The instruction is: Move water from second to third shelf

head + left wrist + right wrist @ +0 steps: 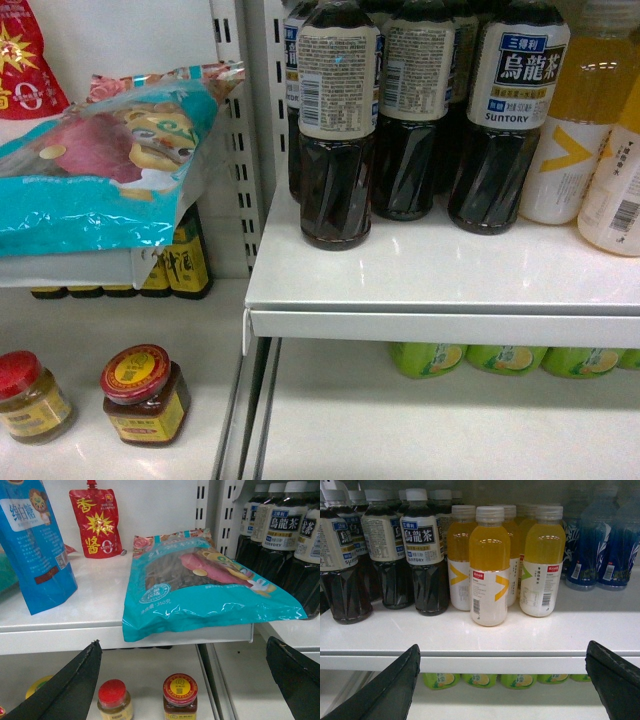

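Observation:
Water shows in the right wrist view. My left gripper [182, 647] stands open and empty in front of a white shelf edge [75, 637], with a teal snack bag [200, 595] lying on that shelf. Its dark fingers [70, 690] frame two small jars on the shelf below. My right gripper [503, 650] is also open and empty. It faces the front edge of a shelf [485, 660] that carries dark oolong tea bottles [422, 555] and yellow drink bottles [489, 565]. Neither gripper appears in the head view.
Blue-labelled bottles [597, 545] stand at the right end of the drinks shelf. Green bottles [480, 680] line the back of the shelf underneath. A red-lidded jar [115, 700] and a yellow-capped sauce jar [180, 697] sit below the left shelf. A slotted upright [240, 130] divides the two shelf bays.

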You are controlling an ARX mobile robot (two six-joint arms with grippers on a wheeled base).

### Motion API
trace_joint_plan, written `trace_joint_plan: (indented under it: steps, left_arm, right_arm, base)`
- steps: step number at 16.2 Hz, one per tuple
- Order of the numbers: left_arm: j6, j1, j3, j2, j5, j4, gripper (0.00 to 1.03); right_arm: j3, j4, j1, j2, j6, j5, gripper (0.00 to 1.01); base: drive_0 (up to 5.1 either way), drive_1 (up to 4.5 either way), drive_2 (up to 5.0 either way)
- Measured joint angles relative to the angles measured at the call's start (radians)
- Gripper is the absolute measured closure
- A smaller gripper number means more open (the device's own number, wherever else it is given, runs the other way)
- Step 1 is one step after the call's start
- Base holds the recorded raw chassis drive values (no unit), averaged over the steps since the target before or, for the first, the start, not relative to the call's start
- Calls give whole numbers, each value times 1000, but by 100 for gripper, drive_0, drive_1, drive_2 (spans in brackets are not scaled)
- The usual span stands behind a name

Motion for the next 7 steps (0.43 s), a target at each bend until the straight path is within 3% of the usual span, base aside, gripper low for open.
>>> trace_joint_plan:
  steps: [7]
  left_arm:
    - [0,0,0,0,0,0,5]
  right_arm:
    - [0,0,0,0,0,0,3]
  base:
    - [0,0,0]
